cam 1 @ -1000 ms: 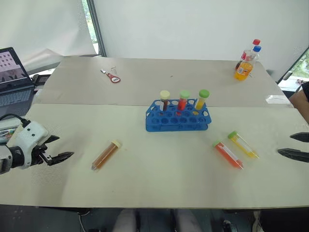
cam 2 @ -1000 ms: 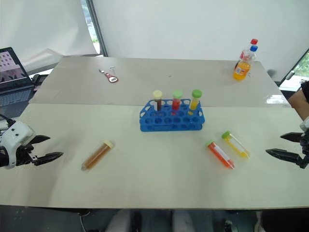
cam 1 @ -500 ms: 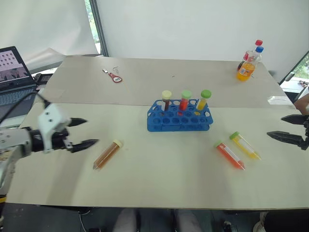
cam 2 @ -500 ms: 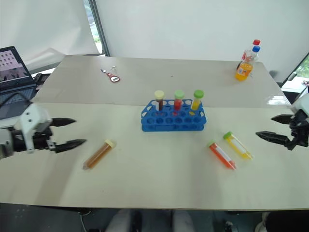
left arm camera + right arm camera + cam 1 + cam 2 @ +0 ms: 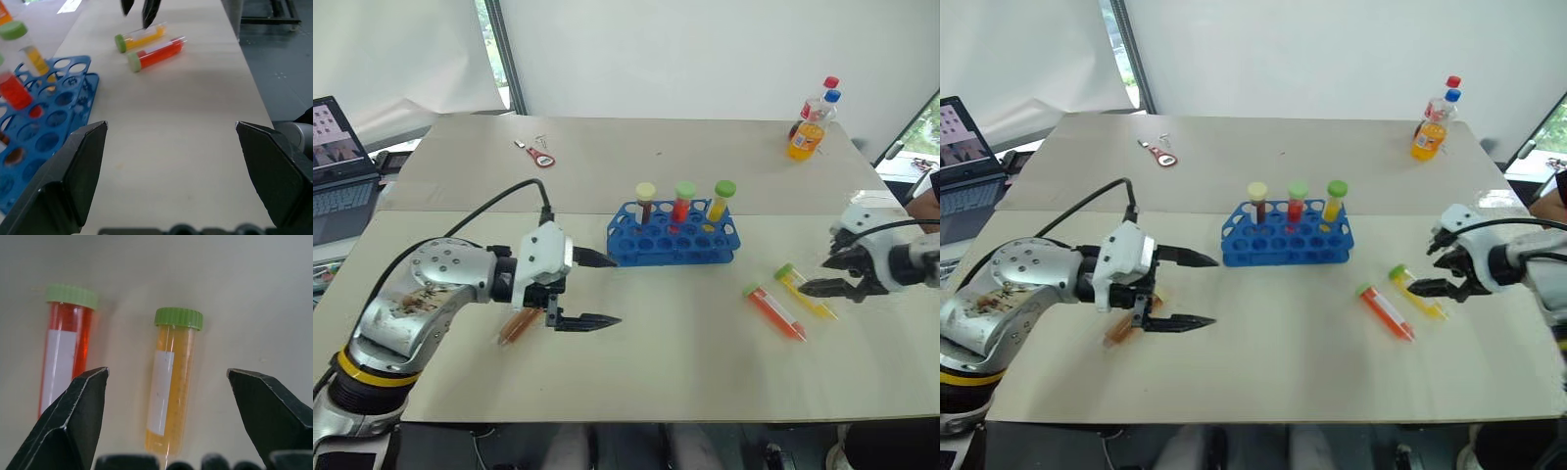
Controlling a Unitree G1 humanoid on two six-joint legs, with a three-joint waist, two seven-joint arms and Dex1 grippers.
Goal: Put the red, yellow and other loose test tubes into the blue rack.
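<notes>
From the head views, the blue plastic rack (image 5: 674,235) stands at the centre of the pale bench (image 5: 636,362) with three capped tubes in it. The left tool (image 5: 597,291), wide and empty, hangs at lower left above the brown tube with cream cap (image 5: 518,326). At right, the right tool (image 5: 821,274) is wide, over the yellow tube with green cap (image 5: 805,292); the red tube with green cap (image 5: 773,311) lies just beside.

In the left wrist view, both tubes lie near the top, and the rack is at left.

In the right wrist view, the yellow tube (image 5: 170,382) lies between the spread fingers (image 5: 73,418).
</notes>
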